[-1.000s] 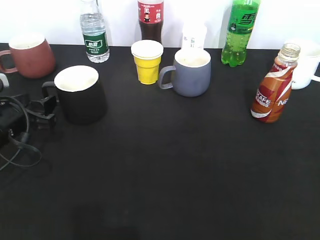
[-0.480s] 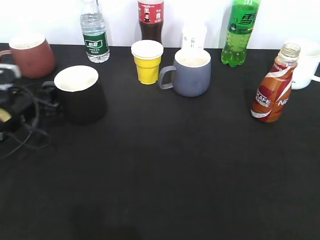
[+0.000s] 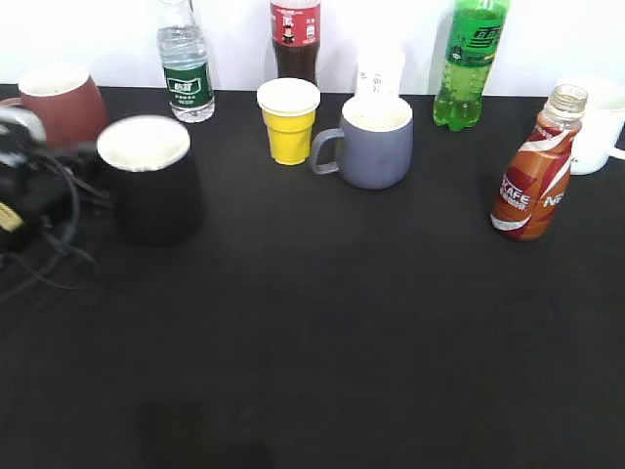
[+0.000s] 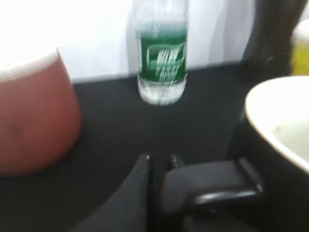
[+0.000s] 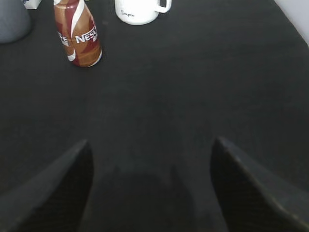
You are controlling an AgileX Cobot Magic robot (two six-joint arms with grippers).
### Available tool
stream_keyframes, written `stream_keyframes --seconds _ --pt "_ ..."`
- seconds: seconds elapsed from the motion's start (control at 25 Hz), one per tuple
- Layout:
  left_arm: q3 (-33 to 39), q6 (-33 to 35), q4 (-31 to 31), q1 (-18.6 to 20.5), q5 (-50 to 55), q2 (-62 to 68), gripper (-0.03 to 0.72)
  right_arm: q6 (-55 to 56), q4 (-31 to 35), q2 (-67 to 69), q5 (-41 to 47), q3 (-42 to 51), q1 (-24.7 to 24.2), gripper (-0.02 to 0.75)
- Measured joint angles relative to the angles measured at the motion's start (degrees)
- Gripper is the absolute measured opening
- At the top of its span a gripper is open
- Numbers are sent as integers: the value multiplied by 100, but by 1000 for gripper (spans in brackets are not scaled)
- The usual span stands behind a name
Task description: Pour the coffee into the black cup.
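The black cup [image 3: 151, 186], white inside, stands at the left of the black table; it also shows at the right of the left wrist view [image 4: 282, 145]. My left gripper [image 3: 83, 156] [image 4: 159, 162] is shut on the cup's handle [image 4: 212, 181]. The cup looks raised a little off the table. The brown coffee bottle [image 3: 532, 176], cap off, stands upright at the right and also shows in the right wrist view [image 5: 77, 34]. My right gripper [image 5: 149, 145] is open and empty, well short of the bottle, and out of the exterior view.
A brown-red mug [image 3: 59, 103] sits just behind my left gripper. Along the back stand a water bottle [image 3: 186, 68], a cola bottle [image 3: 295, 39], a yellow cup [image 3: 288, 122], a grey mug [image 3: 376, 142], a green bottle [image 3: 469, 63] and a white mug [image 3: 596, 127].
My left gripper has moved up and in to the black cup's handle and shut on it. The cup has shifted slightly up and to the left. The bottle has not moved.
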Motion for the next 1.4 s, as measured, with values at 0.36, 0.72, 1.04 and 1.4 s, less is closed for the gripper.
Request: stream_keyframes --seconds 0.36,0.72,1.04,1.4 --pt "-151 -693 1393 -753 204 -744 59 0 0 0 0 0 0 589" --pt "-761 -708 1836 -943 488 -361 58 0 12 95 -180 -81 0 589" --pt "-765 -713 1925 -948 482 -361 58 -209 88 2924 -4882 724 0 589" --pt "-765 -714 1930 -948 498 -361 58 364 -391 6470 -8172 1452 0 589"
